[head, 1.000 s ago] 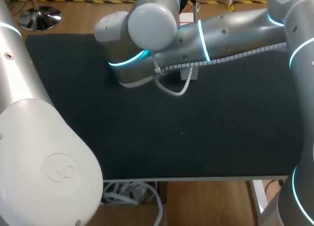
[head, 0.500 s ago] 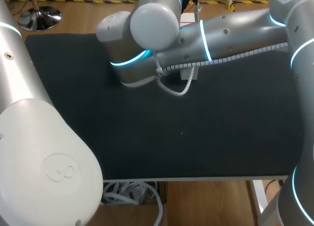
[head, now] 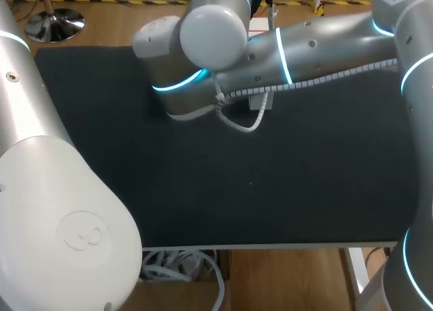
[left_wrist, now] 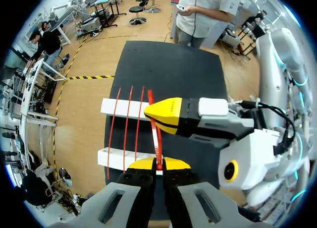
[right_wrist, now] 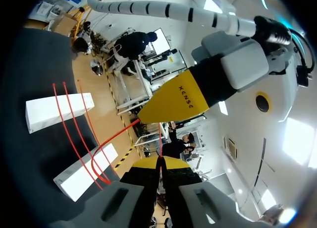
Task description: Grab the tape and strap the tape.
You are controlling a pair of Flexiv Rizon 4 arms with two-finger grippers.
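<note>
A thin red tape (left_wrist: 158, 144) runs in several strands (left_wrist: 125, 124) over two white blocks (left_wrist: 124, 108) (left_wrist: 116, 158) on the black mat. In the left wrist view my left gripper (left_wrist: 158, 164) is shut on one strand. Just ahead of it, my right gripper (left_wrist: 159, 116) pinches the same strand. The right wrist view shows my right gripper (right_wrist: 159, 163) shut on the red tape (right_wrist: 114, 136), with the left gripper (right_wrist: 153, 111) close above it and both blocks (right_wrist: 57, 111) (right_wrist: 84, 171) beside them. In the head view both grippers are out of sight beyond the top edge.
In the head view my left arm (head: 40, 189) fills the near left corner. A corner of a white block (head: 261, 103) peeks out under the right arm. The black mat (head: 270, 189) spreads open toward the near and right edges.
The right arm has crept slightly to the right in the head view. Nothing else has visibly moved.
</note>
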